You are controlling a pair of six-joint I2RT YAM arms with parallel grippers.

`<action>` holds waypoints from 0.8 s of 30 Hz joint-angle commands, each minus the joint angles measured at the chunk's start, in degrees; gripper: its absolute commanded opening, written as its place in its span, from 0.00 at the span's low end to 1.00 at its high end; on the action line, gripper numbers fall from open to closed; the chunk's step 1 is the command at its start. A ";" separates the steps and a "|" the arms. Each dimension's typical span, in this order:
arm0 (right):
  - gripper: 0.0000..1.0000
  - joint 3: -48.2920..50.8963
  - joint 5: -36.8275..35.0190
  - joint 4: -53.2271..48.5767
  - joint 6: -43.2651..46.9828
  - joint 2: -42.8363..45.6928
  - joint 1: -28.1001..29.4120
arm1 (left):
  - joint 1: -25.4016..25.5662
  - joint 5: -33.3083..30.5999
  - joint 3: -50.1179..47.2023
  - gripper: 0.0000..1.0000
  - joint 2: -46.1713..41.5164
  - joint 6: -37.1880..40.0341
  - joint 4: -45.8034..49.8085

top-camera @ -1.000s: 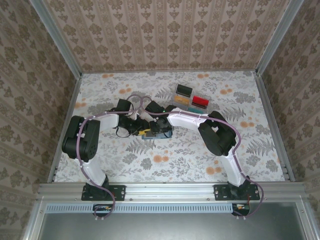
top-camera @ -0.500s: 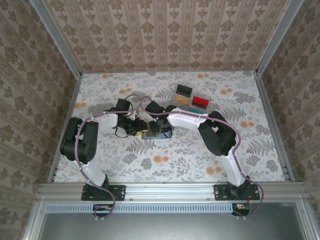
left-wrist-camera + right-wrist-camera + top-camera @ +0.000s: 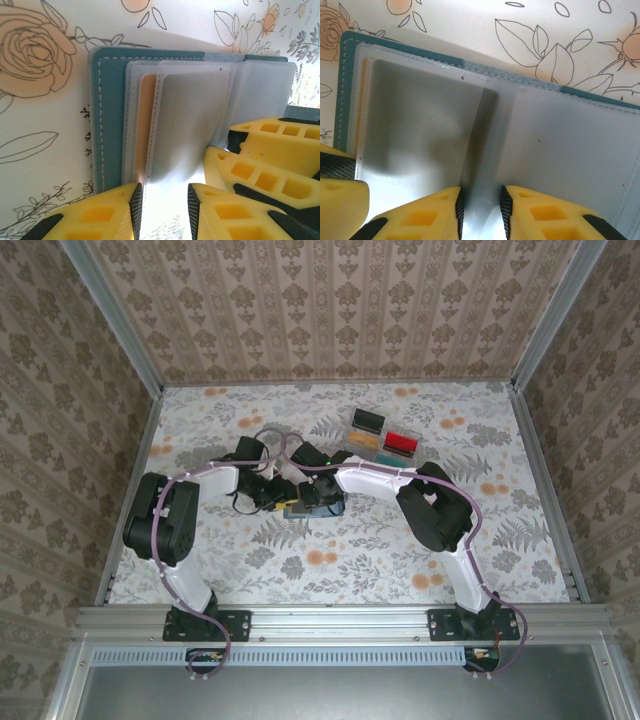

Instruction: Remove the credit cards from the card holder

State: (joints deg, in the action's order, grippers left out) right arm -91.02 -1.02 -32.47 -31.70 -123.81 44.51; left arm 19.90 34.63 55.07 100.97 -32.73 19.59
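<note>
Teal card holder point(image 3: 312, 508) lies open near the surface point(image 3: 400, 540) centre. At the fold, the right gripper point(image 3: 481, 200) straddles a clear pocket leaf point(image 3: 479, 135), probably to steady it. The left gripper point(image 3: 164, 200) straddles the pale credit card point(image 3: 190, 130) edge for extraction. Both stand narrowly apart; a pinch cannot be confirmed.

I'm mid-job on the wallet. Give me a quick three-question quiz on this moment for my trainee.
1. True or false: the card holder lies closed on the table.
2. Which card sits in the sleeve next to the grey-white card? A) orange-tan card B) red card C) black card
3. What stands between the fingertips of the right gripper?
Key: 1 false, it lies open. 2 A. 3 a clear sleeve leaf of the card holder.
</note>
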 commanded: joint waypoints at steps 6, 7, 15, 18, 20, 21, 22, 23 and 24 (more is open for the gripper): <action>0.31 4.60 0.21 -2.45 -0.88 -4.43 -1.14 | 0.49 -3.42 0.94 0.33 2.05 1.09 2.02; 0.31 4.69 0.33 -2.29 -0.86 -4.38 -1.18 | 0.49 -3.43 0.88 0.33 2.04 1.17 2.10; 0.31 6.00 2.20 -0.17 -1.25 -3.44 -1.46 | 0.61 3.50 0.22 0.30 2.58 0.49 -1.86; 0.32 7.24 2.79 1.40 -1.39 -1.76 -1.53 | 0.25 4.34 0.03 0.27 2.33 0.36 -2.50; 0.34 8.50 3.88 5.06 -1.69 0.16 -1.57 | -0.12 4.97 -0.40 0.25 2.24 0.19 -3.32; 0.34 8.81 4.21 5.94 -1.80 0.94 -1.54 | -0.21 5.33 -0.52 0.24 2.27 0.08 -3.70; 0.34 8.78 4.50 6.67 -1.75 1.84 -1.57 | -0.28 5.82 -0.60 0.23 2.30 -0.05 -4.02; 0.35 8.62 4.62 7.18 -1.77 2.52 -1.63 | -0.30 6.38 -0.70 0.23 2.39 -0.22 -4.45; 0.35 8.51 4.67 7.64 -1.78 3.27 -1.69 | -0.41 6.87 -0.81 0.23 2.31 -0.37 -4.93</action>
State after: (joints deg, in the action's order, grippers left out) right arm -84.73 2.90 -24.75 -32.58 -120.31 43.31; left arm 19.84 38.54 55.11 102.39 -32.80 16.64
